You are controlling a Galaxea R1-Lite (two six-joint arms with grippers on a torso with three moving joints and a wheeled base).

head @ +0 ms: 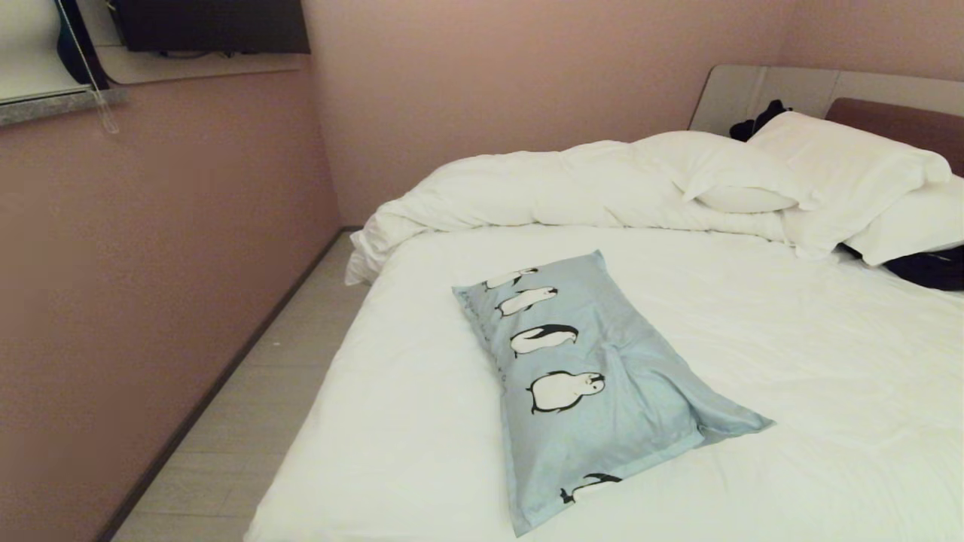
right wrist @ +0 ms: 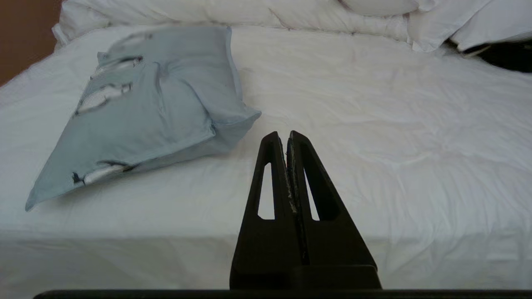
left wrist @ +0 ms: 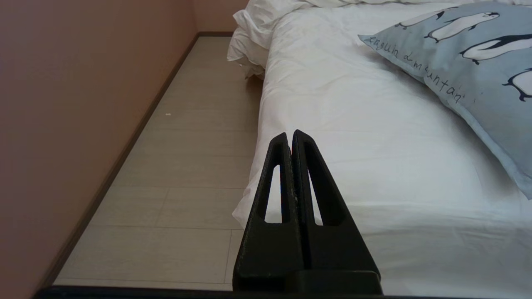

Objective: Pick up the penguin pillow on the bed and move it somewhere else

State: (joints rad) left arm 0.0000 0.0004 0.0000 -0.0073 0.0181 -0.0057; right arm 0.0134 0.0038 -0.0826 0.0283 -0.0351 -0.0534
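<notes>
1. Lay flat on the white sheet of the large white bed [head: 791, 361]: the rectangular light blue penguin pillow [head: 595, 384], with a row of black-and-white penguins and dark handwritten lettering along one long edge, set slantwise toward the bed's near left part.
2. Touched by nothing; no gripper on it or over it in the head view.
3. Seen in the right wrist view ahead of the black right gripper [right wrist: 286, 135] and off to one side, well apart from the tips, with bare sheet between.
4. Right fingers [right wrist: 272, 174] pressed together, tip to tip, clamped on nothing, aimed level across the mattress.
5. Seen in the left wrist view beyond the black left gripper [left wrist: 289, 135], near but apart, lettered edge facing the tips.
6. Left fingers [left wrist: 276, 174] likewise closed on each other, empty, poised by the bed's left side edge above pale floor tiles [left wrist: 187, 166].
7. Farther beyond the tips: rumpled white duvet [head: 542, 184], plain white pillows [head: 836, 173], brown padded headboard [head: 904, 124], dark cloth [head: 934, 271] by the pillows.
8. Alongside the floor strip: pinkish wall [head: 151, 263].
</notes>
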